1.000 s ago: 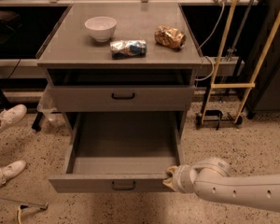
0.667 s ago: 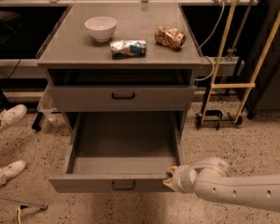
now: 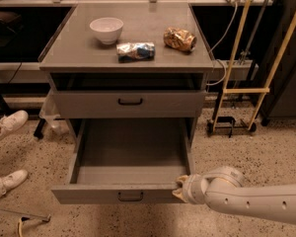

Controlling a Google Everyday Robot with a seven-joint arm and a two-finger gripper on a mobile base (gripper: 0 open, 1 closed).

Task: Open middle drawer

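The middle drawer (image 3: 130, 157) of the grey cabinet is pulled far out, showing a plain grey inside with nothing in it. Its flat front (image 3: 89, 194) faces me, with a small black bar handle (image 3: 130, 196) at centre. My gripper (image 3: 181, 188) is at the right front corner of this drawer, touching or nearly touching the front's right end. The white arm (image 3: 256, 201) comes in from the lower right. The drawer above (image 3: 130, 102), with its own black handle, is pushed in. Any lower drawer is hidden under the open one.
On the cabinet top (image 3: 79, 51) are a white bowl (image 3: 106, 29), a crumpled blue and silver can (image 3: 135, 51) and a crumpled brown can (image 3: 179, 38). A person's white shoes (image 3: 9, 124) are at the left. A yellow-framed cart (image 3: 246, 90) stands at the right.
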